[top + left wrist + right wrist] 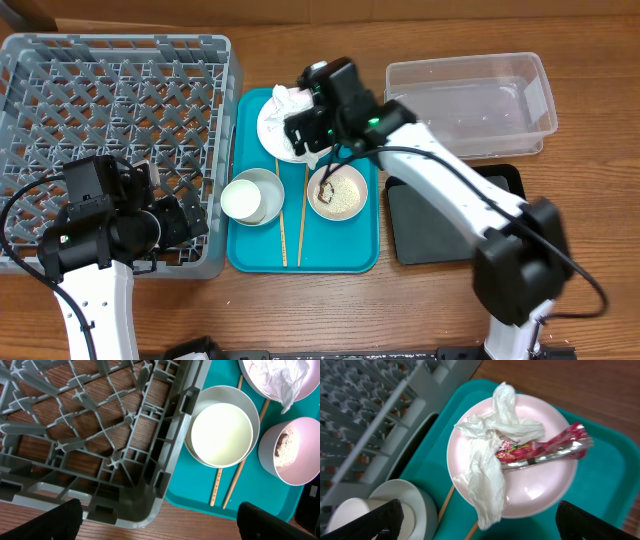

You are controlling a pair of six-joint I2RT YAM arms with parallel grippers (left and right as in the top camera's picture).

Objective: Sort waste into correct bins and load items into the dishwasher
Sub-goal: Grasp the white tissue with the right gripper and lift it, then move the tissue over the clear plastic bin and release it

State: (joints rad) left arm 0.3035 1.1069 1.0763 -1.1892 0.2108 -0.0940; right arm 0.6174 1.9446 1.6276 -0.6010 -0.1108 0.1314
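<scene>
Squarely beneath the right gripper (481, 527) lies the crumpled napkin (540, 450)

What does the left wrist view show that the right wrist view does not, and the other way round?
Only the left wrist view shows the small dish holding rice and a brown lump. Only the right wrist view shows the red-and-silver wrapper. Both show the white plate with the crumpled napkin, the teal tray, the grey dish rack and the grey bowl.
</scene>
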